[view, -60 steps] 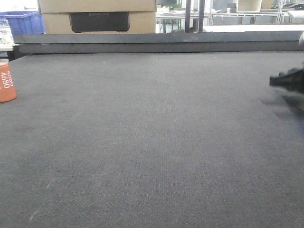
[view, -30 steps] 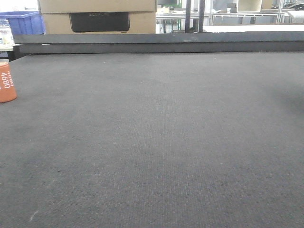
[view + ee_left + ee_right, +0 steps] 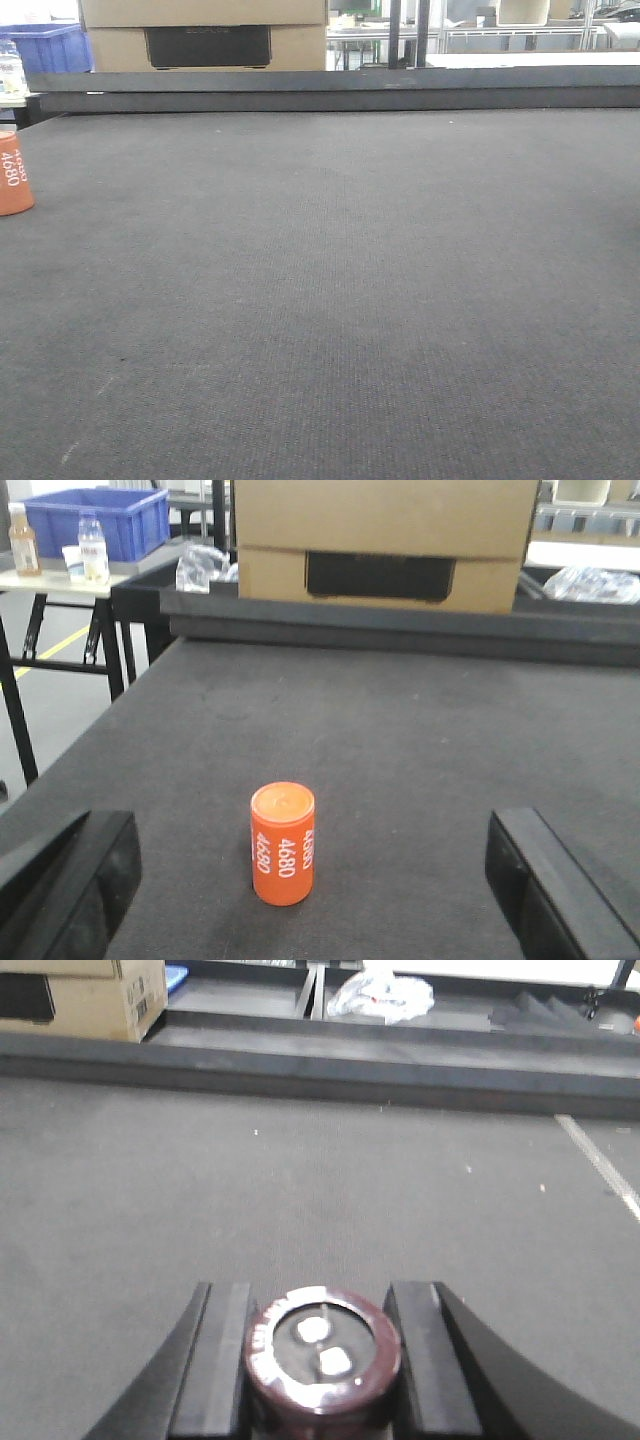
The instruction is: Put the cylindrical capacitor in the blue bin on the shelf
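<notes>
Broad bare mat (image 3: 330, 300); orange cylinder (image 3: 282, 845) upright just ahead of left claw (image 3: 312, 825).

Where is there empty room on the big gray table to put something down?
Almost all of the gray table is bare: from the orange can near its left side across to the right, and back to the raised ledge. It is crowded only around that can, which stands ahead of the left gripper's open fingers. The right gripper holds the capacitor.

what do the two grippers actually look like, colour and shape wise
Both are plain matte black. The left gripper has thick, blocky fingers with squared ends. The right gripper has flat rectangular inner pads backed by outer sides that flare outward in a curve. No cables, markings or arm links show.
</notes>
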Robot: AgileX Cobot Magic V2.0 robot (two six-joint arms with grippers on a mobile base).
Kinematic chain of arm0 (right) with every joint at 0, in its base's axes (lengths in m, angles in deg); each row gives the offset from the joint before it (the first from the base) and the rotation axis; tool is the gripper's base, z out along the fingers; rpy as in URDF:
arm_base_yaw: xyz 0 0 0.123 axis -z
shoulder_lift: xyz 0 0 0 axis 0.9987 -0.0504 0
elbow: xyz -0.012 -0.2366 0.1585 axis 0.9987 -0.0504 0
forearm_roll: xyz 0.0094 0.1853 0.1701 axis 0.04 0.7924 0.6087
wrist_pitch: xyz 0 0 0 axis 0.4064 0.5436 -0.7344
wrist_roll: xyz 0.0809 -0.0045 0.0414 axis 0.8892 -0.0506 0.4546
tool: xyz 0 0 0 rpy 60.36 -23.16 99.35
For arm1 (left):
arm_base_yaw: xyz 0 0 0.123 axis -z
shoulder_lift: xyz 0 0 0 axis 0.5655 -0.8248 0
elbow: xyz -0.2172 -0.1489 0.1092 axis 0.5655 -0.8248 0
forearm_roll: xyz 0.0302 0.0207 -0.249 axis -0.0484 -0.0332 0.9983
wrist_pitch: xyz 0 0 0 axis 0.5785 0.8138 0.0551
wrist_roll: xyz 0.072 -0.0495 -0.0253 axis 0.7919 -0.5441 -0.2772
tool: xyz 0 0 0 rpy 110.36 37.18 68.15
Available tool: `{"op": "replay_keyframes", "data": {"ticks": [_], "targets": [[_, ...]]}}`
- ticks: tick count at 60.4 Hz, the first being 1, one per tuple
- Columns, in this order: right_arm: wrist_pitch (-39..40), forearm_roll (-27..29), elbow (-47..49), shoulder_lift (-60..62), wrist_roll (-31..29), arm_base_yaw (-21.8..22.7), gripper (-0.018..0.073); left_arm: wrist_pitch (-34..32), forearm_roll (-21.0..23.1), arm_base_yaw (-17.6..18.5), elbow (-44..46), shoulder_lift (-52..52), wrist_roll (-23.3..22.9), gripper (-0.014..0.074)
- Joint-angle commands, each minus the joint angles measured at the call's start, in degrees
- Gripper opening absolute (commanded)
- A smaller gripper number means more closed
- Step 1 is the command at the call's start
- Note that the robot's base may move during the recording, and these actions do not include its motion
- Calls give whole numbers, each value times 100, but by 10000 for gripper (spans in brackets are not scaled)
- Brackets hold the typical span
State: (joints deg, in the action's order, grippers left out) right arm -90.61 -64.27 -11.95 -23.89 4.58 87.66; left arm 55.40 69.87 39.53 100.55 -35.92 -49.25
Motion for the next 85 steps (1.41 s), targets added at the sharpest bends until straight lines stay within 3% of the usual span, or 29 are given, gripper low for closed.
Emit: {"op": "replay_keyframes", "data": {"ticks": [1, 8, 11, 20, 47, 85], "targets": [[-57, -57, 1, 47, -38, 4, -153, -917, 0, 27, -42, -699, 24, 610], [-71, -45, 1, 47, -38, 4, -153, -1984, 0, 27, -42, -1664, 24, 610], [-71, -45, 1, 47, -38, 4, -153, -2402, 200, 27, -18, -2069, 24, 610], [-179, -45, 1, 47, -38, 4, -153, -2898, 547, 27, 381, -3164, 24, 610], [-248, -45, 1, 47, -38, 4, -153, -2838, 547, 27, 2077, -5243, 24, 610], [-248, -45, 1, 47, -38, 4, -153, -2824, 893, 27, 3073, -6685, 24, 610]]}}
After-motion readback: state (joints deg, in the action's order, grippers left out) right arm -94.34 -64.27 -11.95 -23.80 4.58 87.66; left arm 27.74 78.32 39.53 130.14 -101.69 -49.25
